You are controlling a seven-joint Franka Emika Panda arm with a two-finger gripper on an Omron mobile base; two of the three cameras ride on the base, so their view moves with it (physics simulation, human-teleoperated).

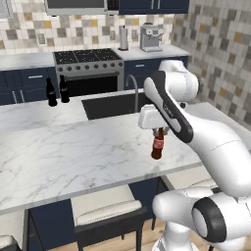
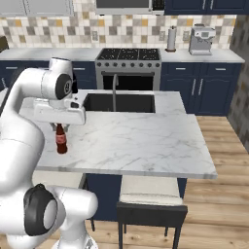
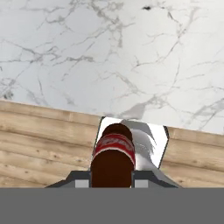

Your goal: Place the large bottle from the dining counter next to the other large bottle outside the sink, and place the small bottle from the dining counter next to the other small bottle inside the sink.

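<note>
We see one small bottle (image 1: 157, 145) upright, long axis vertical and neck up, at the near edge of the dining counter (image 1: 73, 157). The gripper (image 1: 158, 131) has its jaws closed narrowly on the bottle's neck. Two large bottles (image 1: 51, 92) stand upright left of the sink (image 1: 110, 105).

small bottle (image 1: 157, 145) upright in the air

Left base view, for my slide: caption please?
Gripper shut on the small bottle at the dining counter edge.
</note>
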